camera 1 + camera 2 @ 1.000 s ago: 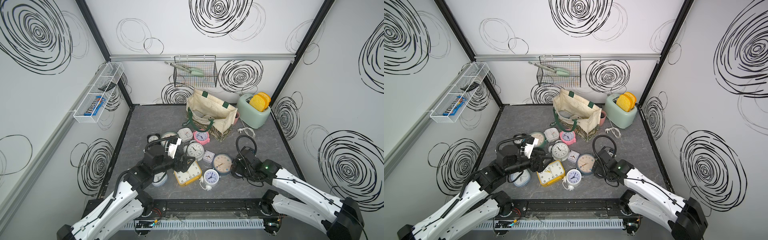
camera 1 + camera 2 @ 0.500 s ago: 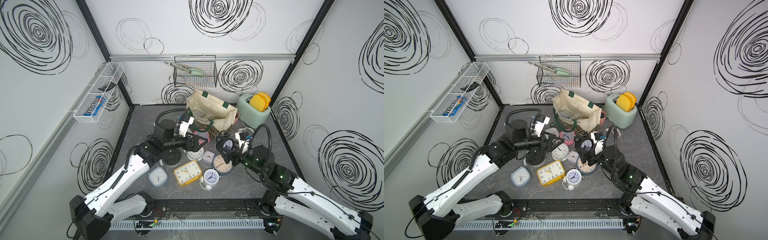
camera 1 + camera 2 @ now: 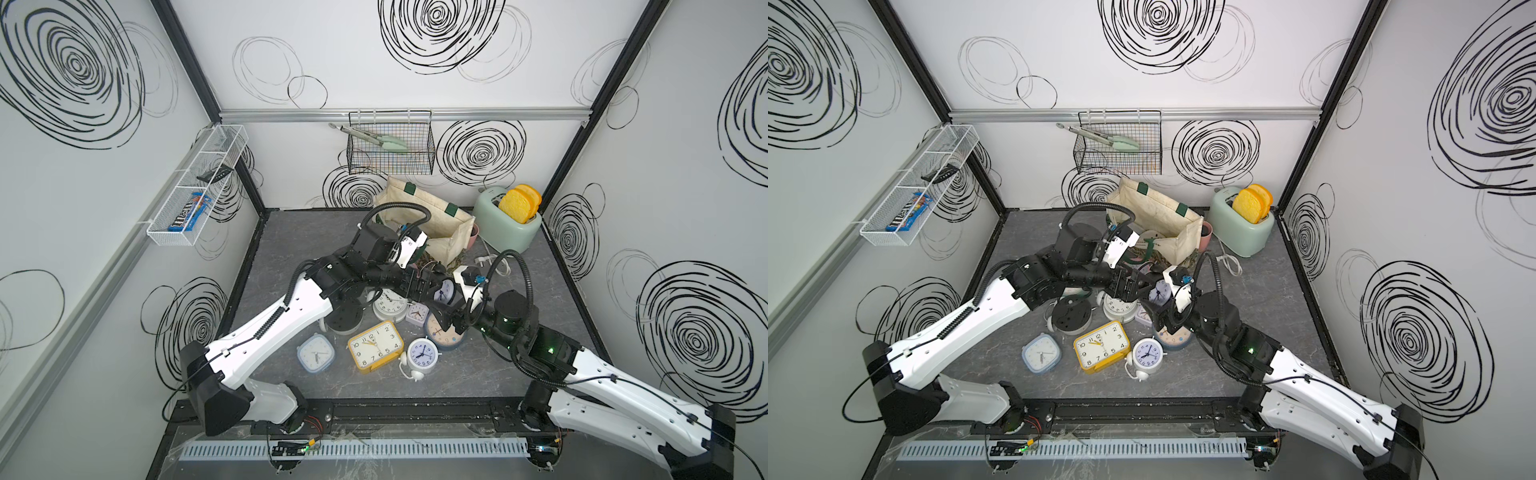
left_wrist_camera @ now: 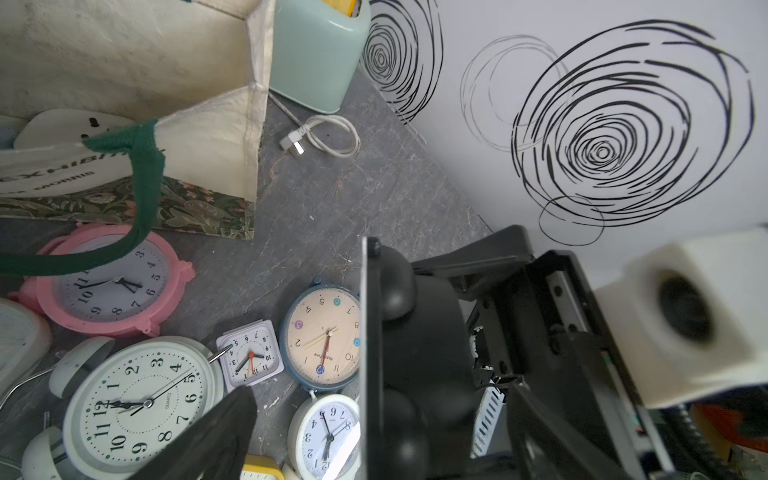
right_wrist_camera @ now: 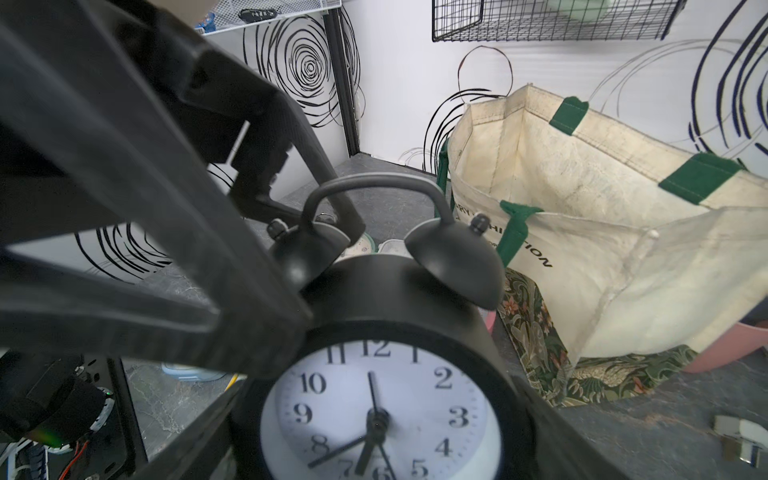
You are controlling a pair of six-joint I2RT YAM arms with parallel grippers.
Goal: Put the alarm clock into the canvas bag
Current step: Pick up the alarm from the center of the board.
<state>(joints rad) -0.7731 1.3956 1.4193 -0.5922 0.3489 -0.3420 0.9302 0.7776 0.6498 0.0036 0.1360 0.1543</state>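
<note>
A black twin-bell alarm clock (image 5: 399, 316) with a white face hangs above the pile of clocks, in both top views (image 3: 445, 289) (image 3: 1158, 294). My right gripper (image 5: 382, 415) (image 3: 448, 305) is shut on it, one finger against each side of its body. From the left, my left gripper (image 3: 428, 286) (image 4: 382, 436) stands open, its fingers (image 5: 232, 299) straddling the clock; one lies against the clock's upper left. The cream canvas bag (image 3: 440, 220) (image 5: 602, 232) (image 4: 124, 75) stands open just behind, with green handles.
Several other clocks lie on the grey table, among them a yellow one (image 3: 376, 343) and a pink one (image 4: 108, 282). A mint toaster (image 3: 505, 226) and its plug cord (image 4: 320, 139) sit right of the bag. A wire basket (image 3: 390, 149) hangs on the back wall.
My right gripper has lifted the black clock off the table and carried it toward the bag. My left arm has swung up and right until its open fingers reach around the clock.
</note>
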